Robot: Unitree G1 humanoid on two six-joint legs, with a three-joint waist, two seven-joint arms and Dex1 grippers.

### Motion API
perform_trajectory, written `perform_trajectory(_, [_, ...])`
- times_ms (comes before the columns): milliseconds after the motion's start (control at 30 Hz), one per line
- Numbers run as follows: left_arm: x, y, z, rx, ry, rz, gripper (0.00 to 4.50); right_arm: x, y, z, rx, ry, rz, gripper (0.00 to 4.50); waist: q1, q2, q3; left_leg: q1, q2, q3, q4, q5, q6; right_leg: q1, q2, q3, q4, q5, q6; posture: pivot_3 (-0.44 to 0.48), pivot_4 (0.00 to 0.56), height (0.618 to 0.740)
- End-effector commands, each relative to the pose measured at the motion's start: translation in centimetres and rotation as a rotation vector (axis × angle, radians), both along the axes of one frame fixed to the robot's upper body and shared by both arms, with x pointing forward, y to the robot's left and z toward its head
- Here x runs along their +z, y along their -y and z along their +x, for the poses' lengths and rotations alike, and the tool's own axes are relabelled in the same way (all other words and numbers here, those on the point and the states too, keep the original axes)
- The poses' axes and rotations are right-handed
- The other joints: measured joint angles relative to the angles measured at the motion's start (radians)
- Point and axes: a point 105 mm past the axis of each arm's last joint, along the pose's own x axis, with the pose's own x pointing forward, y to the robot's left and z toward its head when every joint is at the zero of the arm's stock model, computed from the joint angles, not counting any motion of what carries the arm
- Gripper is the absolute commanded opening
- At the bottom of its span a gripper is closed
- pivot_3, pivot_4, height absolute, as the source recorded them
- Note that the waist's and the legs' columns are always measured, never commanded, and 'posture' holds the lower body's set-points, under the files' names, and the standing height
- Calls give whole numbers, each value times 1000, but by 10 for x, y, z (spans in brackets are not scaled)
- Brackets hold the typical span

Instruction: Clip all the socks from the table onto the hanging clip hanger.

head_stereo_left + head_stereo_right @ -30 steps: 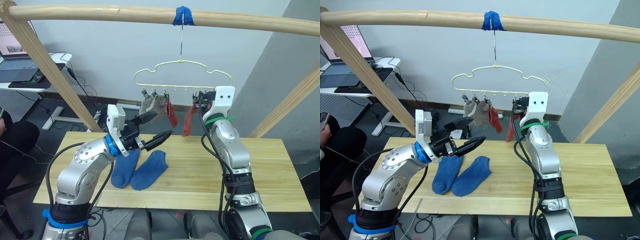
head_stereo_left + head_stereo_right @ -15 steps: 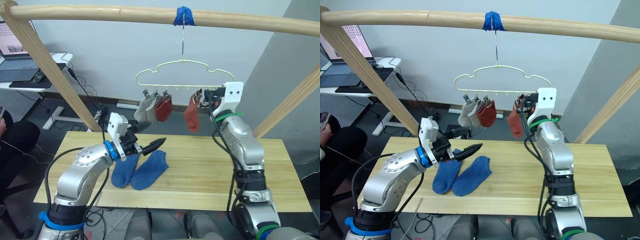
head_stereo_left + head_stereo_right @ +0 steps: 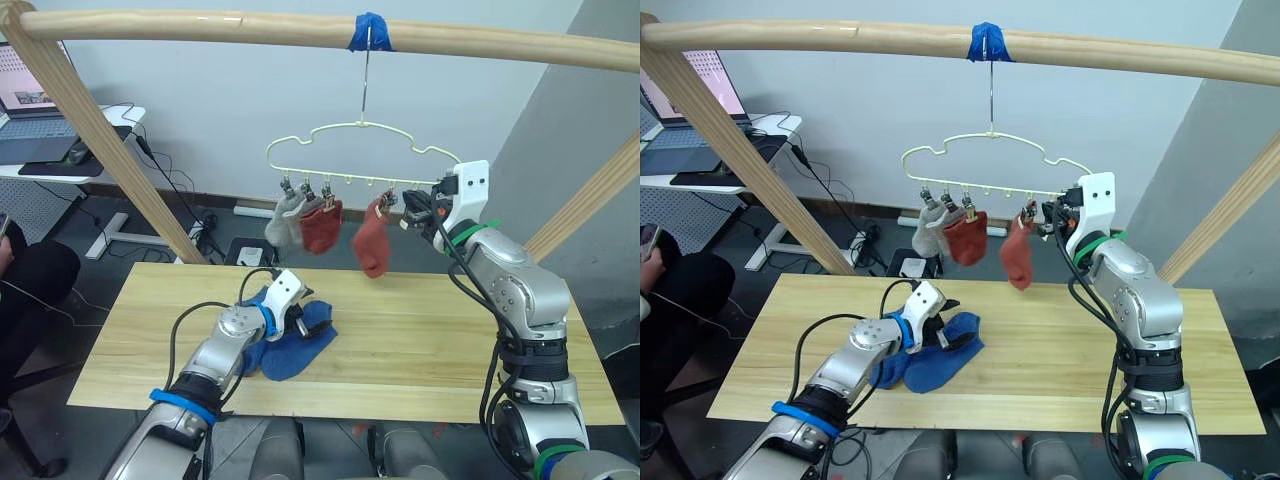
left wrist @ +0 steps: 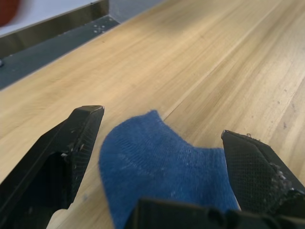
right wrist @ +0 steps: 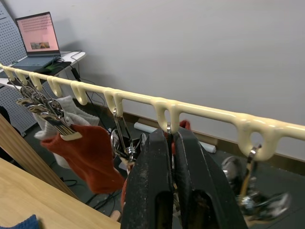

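No legible text, label or number anywhere.

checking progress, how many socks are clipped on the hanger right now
4. Two grey socks at the hanger's left end, a red sock beside them, another red sock further right. Two blue socks lie on the table.

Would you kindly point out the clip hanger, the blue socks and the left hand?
clip hanger [image 3: 362, 124]: left eye view, top of wavy wire.
blue socks [image 3: 940, 366]: right eye view, toe end.
left hand [image 4: 162, 164]: left wrist view, midway between open fingers.
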Motion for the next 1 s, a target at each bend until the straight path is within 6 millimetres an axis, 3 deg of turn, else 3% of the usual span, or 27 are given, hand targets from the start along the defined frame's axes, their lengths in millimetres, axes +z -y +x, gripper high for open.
perform_trajectory(33, [-20, -10, -13, -54, -70, 93, 3907, 9, 5, -2, -21, 24, 5, 0, -5, 0, 0, 0, 0, 0, 0, 0, 0, 0, 0, 0, 0, 0, 0, -81, 182, 740])
perform_trajectory(333, [-30, -15, -25, -70, -95, 123, 1427, 9, 8, -2, -34, 22, 17, 0, -16, 0, 0, 0, 0, 0, 0, 0, 0, 1, 0, 0, 0, 0, 0, -72, 173, 740])
perform_trajectory(433, [-24, -12, -24, -86, -52, 90, 579, 7, 7, -1, -32, 20, 18, 0, -17, 0, 0, 1, 0, 0, 0, 0, 0, 1, 0, 0, 0, 0, 0, -70, 171, 740])
perform_trajectory(500, [-1, 2, -19, -97, 4, -47, 22, 8, 8, -2, -26, 11, 40, 0, -17, 0, 0, 1, 0, 0, 0, 0, 0, 1, 0, 0, 0, 0, 0, -65, 168, 740])
perform_trajectory(700, [47, 23, -21, -173, 92, -249, 22, 8, 16, -7, -10, -84, 141, 0, -15, 0, 0, 0, 0, -1, 0, 0, 0, 1, -1, -1, 0, 0, 0, -65, 165, 740])
perform_trajectory(1000, [139, 60, -6, -187, 292, -529, 22, 14, 12, -20, 59, -256, 314, 0, -16, 0, 0, 0, 0, -1, 1, 0, 0, 1, -1, -1, 1, 0, 0, -79, 147, 740])
